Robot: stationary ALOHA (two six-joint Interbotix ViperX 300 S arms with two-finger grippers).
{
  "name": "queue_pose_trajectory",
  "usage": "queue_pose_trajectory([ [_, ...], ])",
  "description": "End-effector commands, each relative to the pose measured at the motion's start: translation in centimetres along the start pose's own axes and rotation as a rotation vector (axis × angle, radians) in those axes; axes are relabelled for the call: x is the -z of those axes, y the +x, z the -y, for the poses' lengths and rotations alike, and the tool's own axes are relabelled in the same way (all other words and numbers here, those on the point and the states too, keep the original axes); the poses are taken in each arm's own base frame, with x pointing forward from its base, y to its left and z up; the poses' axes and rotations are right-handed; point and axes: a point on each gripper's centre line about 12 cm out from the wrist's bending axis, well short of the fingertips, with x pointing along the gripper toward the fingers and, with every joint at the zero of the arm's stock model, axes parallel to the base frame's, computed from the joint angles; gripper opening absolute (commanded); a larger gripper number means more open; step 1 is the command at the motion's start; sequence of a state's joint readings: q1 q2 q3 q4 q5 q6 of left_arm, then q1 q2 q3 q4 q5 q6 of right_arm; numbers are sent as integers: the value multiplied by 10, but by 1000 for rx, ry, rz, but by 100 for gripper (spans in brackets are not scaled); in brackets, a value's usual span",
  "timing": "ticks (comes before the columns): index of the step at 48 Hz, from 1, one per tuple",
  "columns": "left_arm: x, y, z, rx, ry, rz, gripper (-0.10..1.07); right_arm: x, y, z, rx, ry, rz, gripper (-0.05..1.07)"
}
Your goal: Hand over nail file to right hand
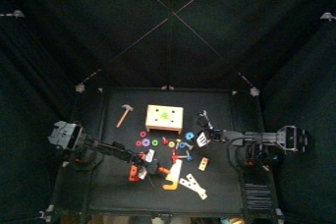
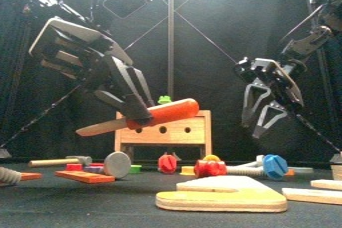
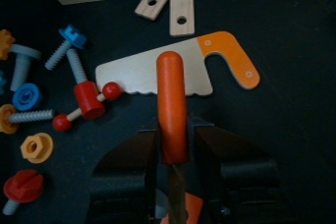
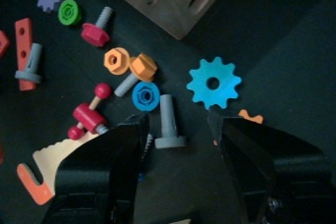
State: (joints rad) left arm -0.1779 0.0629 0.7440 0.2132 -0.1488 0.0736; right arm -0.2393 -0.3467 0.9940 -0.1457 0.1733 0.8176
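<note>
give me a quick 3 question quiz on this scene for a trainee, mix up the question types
1. True or false: the left gripper holds an orange nail file between its fingers.
2. The right gripper is: A) shut on the file, B) open and empty, C) shut on the blue gear.
3. Fill in: in the left wrist view, a wooden ___ with an orange handle lies on the table under the file.

Key
1. True. The file sticks out from the left gripper, lifted above the table.
2. B. It hangs open, off to the side of the file, holding nothing.
3. saw.
</note>
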Motion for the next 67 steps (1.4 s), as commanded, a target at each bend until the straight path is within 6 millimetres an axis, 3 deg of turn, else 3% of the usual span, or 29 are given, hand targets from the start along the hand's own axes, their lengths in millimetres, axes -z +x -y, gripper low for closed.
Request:
queue_pose_trajectory([
  [1,-13,-9,-13,-33,-5,51,54,-9,-6,-18,-51,-49,36,86],
  [19,-10,-29,-72,-174,-96,98,54,-27,-19,-86,-187,-352,127,86],
  [33,0,-36,-112,-274,-170,139,54,-30,-3,-126,-200,-631,160,86],
  [50,-4,-38,-114,-285,-163,192,54,-43,22,-131,-84,-715,137,86],
  [67,1,-36,-111,-279,-167,177,54,-52,12,-135,-53,-735,164,86],
])
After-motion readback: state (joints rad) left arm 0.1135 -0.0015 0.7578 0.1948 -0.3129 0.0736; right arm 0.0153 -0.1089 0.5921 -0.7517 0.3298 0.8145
